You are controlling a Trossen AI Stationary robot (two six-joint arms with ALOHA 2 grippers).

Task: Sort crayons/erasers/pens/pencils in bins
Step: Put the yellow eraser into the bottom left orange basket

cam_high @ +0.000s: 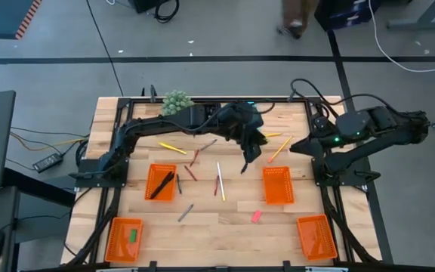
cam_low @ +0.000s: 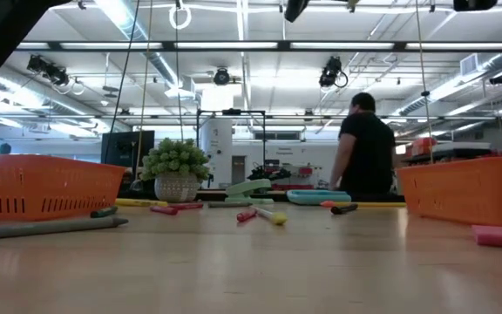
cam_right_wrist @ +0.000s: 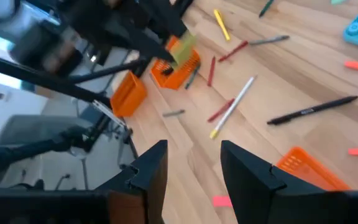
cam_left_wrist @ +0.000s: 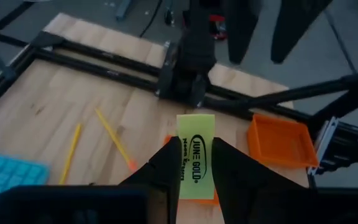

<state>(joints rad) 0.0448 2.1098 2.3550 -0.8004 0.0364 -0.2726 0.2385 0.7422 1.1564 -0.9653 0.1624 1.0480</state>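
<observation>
My left gripper [cam_high: 246, 162] hangs over the middle of the table, shut on a yellow-green eraser [cam_left_wrist: 196, 155] printed with black letters; the right wrist view shows that eraser [cam_right_wrist: 183, 47] high above the table. My right gripper [cam_right_wrist: 191, 174] is open, holds nothing and stays back at the table's right side. Four orange bins lie flat on the wood: near-left [cam_high: 123, 238] holding a green eraser [cam_high: 133, 236], middle-left [cam_high: 161, 181] holding dark pens, middle-right [cam_high: 276, 185] and near-right [cam_high: 316, 236]. A pink eraser [cam_high: 256, 216], pencils [cam_high: 219, 177], crayons [cam_high: 191, 172] and a grey pen [cam_high: 185, 213] lie loose on the wood. My left gripper pinches the eraser's two narrow long sides [cam_left_wrist: 182, 177] between its two fingers, at the end nearer the wrist. The fingers slant downward and lie along the eraser. Its printed face is turned to the wrist camera, its far end [cam_left_wrist: 196, 121] juts past the fingertips, and it is lifted clear.
A potted plant [cam_high: 176, 100] stands at the far edge, and a blue calculator [cam_left_wrist: 8, 174] lies on the far side. A black pen [cam_right_wrist: 312, 111] and orange-tipped pencils [cam_high: 279, 149] lie toward the far right. A person [cam_low: 369, 148] stands beyond the table.
</observation>
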